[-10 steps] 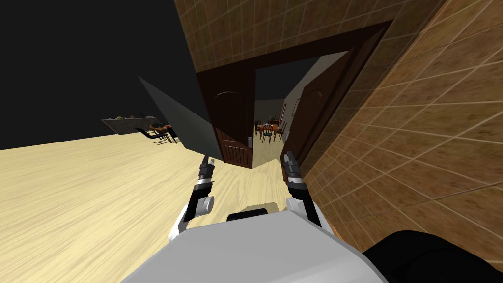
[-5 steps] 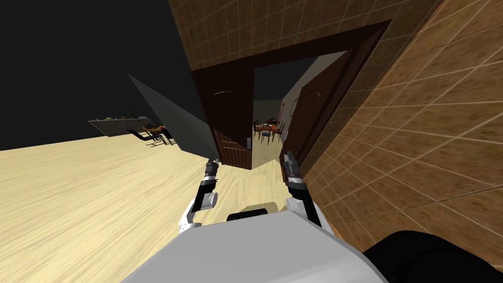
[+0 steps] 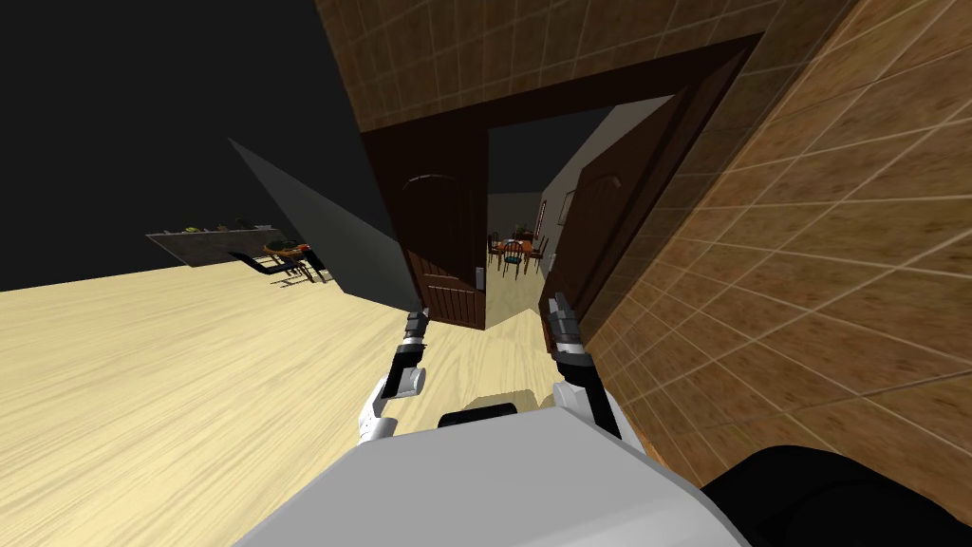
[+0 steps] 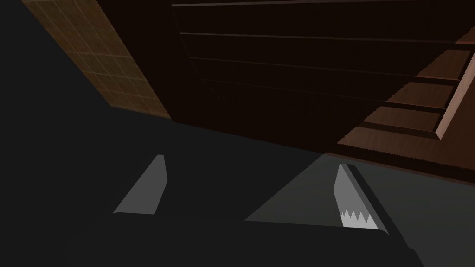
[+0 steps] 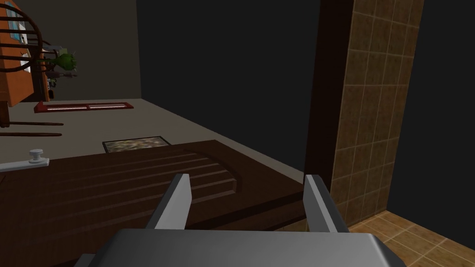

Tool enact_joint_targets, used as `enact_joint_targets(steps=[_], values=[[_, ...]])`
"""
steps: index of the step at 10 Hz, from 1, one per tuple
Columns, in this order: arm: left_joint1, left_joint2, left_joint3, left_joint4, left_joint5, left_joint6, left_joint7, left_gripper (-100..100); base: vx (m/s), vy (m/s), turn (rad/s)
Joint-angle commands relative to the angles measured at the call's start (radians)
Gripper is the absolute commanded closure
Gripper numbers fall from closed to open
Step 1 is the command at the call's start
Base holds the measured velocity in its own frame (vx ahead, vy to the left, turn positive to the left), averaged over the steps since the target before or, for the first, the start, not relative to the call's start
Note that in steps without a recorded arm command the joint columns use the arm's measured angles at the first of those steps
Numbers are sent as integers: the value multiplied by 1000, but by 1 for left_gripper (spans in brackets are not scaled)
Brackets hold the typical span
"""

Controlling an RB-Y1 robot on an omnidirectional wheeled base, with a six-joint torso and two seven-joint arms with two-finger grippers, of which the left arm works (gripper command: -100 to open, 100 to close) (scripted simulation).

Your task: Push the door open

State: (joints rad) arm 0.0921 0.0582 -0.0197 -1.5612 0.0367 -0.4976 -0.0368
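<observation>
- Tiled wall and floor: the far-left part of the head view has slid left over the last second. That is the robot's own small turn or roll toward the doorway, not the room moving.
- Double door, dark brown. The left leaf is only partly swung and stands straight ahead of the left arm. The right leaf is swung further, over on the tiled-wall side.
- The gap between the leaves looks no wider than a second ago. A dining table shows through it.
- Left hand: has crept forward and inward, now just short of the left leaf's bottom panel. Fingers apart, holding nothing. The wrist view has the panel close ahead; touching or not, cannot tell.
- Right hand: has not moved, sits near the right leaf's lower edge. Fingers apart, empty.
- Knob on the right leaf: untouched.
- Judgement: the approach is nearly done, but the push on the left leaf has likely not begun.
</observation>
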Motion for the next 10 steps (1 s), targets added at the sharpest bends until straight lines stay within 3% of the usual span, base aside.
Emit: enact_joint_targets(steps=[1, 5, 6, 8, 9, 10], values=[[-18, 0, -1, 30, 0, 0, 1, -100, 49, 7, -23], [-126, 2, -14, 180, -2, 3, 18, -100, 78, 19, -70], [-126, 2, -14, 199, -2, 3, 18, -100, 74, 11, -18], [-180, 1, -21, 269, -2, 5, 27, -100, 67, 22, -65], [-180, 1, -21, 283, -2, 5, 27, -100, 55, 19, -31], [-206, 0, -24, 318, -3, 6, 31, -100, 53, 22, -36]])
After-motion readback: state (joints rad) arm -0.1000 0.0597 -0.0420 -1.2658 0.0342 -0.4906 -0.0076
